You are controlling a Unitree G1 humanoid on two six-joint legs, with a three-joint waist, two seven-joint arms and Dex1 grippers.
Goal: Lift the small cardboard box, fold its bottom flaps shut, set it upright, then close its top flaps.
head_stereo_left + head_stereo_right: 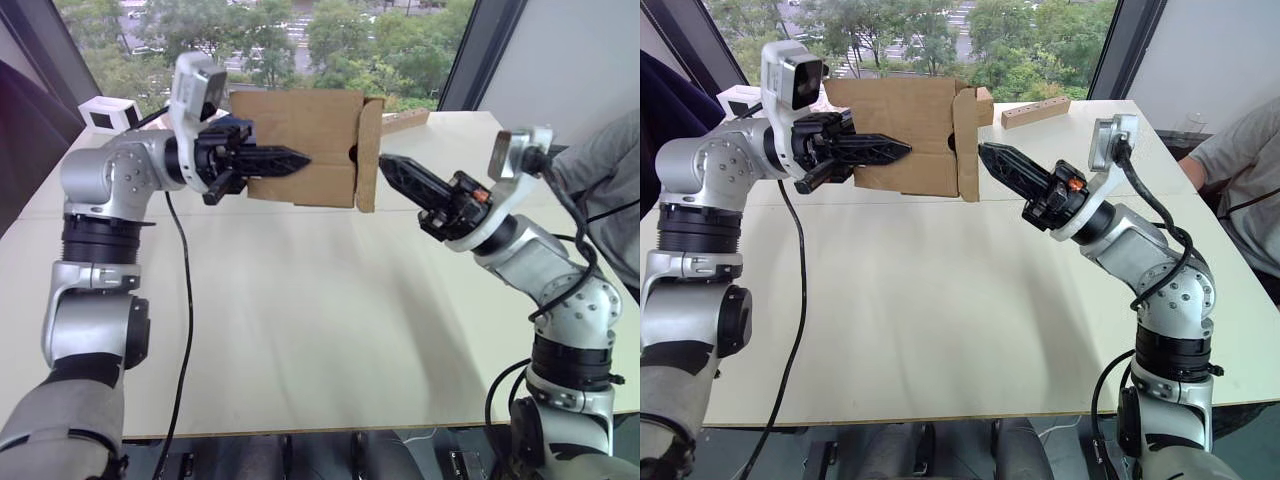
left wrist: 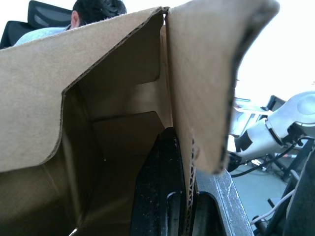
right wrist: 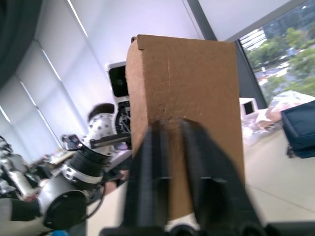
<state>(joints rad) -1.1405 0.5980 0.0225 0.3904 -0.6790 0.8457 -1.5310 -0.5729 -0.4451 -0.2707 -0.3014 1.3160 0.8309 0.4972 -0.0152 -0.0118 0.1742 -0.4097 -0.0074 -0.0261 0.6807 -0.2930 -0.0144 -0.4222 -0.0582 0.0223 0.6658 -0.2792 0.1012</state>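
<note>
No writing, label, brand or number can be read anywhere here. The small cardboard box [image 1: 300, 145] is plain brown on every face that shows, outside and inside, and the counter [image 1: 330, 310] under it carries no marks.
</note>
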